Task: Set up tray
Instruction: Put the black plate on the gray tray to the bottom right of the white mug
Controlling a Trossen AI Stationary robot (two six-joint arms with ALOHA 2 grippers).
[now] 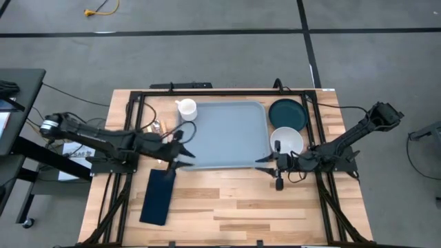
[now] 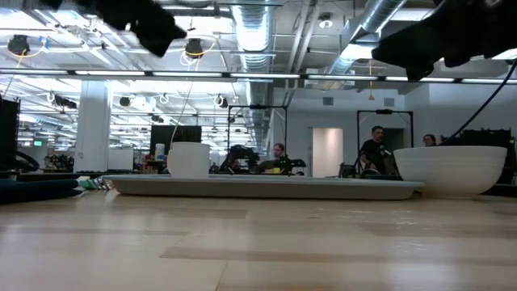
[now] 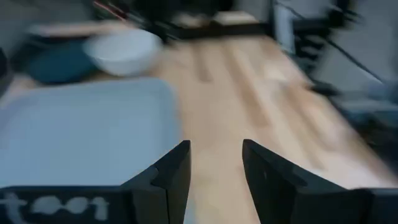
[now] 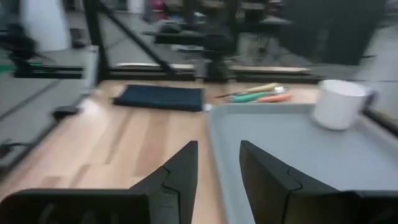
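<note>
**benchwatcher:** So where's this at? The bench point(image 1: 227, 200) has the tray point(image 1: 227, 134) lying flat across its far middle, empty but for the cup as far as I can see.

**armnerd:** Looks like the tray's placed and more loading comes next. Bowl point(image 1: 286, 140) and plate point(image 1: 287, 112) sit just off its right edge, cup point(image 1: 186, 108) at its far-left corner. Left gripper point(image 1: 185, 153) and right gripper point(image 1: 265, 162) hover at the near corners, jaws parted, holding nothing. I'd guess one has to reach for a dish.
</note>
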